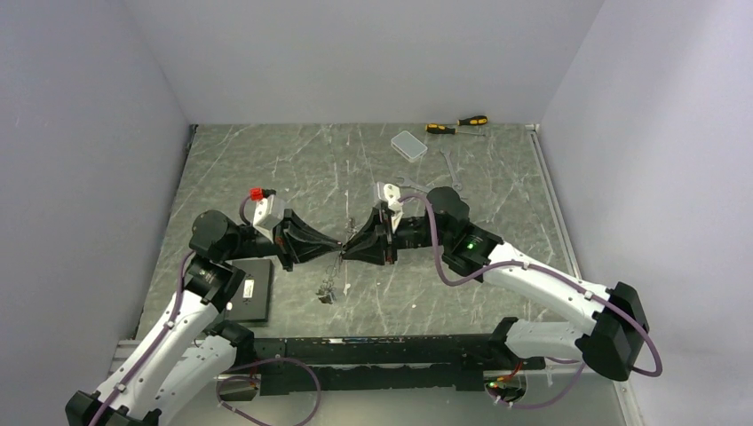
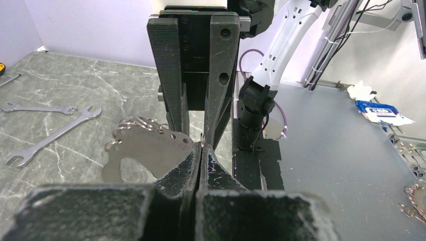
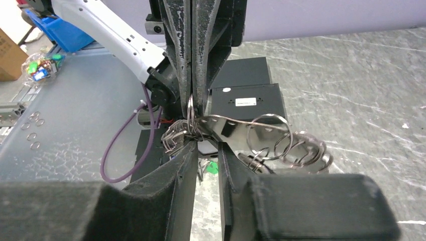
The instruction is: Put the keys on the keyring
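Threading step, mid-frame: L gripper [image 2: 201, 149] pinches keyring [image 3: 190, 111], fingers pressed together; R gripper [image 3: 207, 150] fingers slightly spread beside it (nothing clearly held). Keys [image 1: 329, 290] bunch just below; next prob needs R grabbing one.

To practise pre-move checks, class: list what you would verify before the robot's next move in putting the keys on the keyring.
1. Left gripper shut on keyring: ok.
2. Right gripper open, ready to grasp: ok.
3. Keys hanging beneath the grippers, unsnagged: cannot tell.
4. Any key threaded on the keyring: cannot tell.
5. Wrenches lying apart from both grippers: ok.
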### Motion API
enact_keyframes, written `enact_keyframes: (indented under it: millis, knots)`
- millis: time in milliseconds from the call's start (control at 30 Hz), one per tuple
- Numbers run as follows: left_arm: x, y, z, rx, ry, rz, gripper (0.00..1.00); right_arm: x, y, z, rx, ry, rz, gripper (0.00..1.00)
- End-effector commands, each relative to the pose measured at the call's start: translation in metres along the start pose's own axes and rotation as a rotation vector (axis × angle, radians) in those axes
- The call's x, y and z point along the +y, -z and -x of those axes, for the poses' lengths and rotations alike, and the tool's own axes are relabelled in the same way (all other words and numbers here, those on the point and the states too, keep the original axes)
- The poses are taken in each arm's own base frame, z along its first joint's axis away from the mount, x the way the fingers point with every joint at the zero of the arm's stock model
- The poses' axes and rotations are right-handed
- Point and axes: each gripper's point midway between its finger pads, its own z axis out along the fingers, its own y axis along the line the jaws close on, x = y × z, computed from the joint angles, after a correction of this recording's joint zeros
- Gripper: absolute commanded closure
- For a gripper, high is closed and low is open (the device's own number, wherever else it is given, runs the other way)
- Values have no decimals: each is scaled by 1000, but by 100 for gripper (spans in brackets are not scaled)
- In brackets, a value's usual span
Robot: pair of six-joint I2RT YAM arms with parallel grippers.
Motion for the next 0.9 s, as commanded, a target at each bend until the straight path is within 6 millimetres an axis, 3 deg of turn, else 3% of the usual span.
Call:
enact_keyframes:
  millis: [0,133,267,433,867]
  knots:
    - [-7,2,16,-40,-70,-2,100,5,5,19,-16,65,-1,73]
    - [-6,3,18,-47,-77,9,100,5,17,20,-19,86,-59,63]
    - [-5,3,20,-55,-76,10,100,11,23,33,-78,135,-65,61]
    - [-5,3,22,-66,-69,11,100,12,24,48,-153,182,-72,60]
    - [-3,3,22,-72,-60,12,100,10,10,58,-176,196,-45,66]
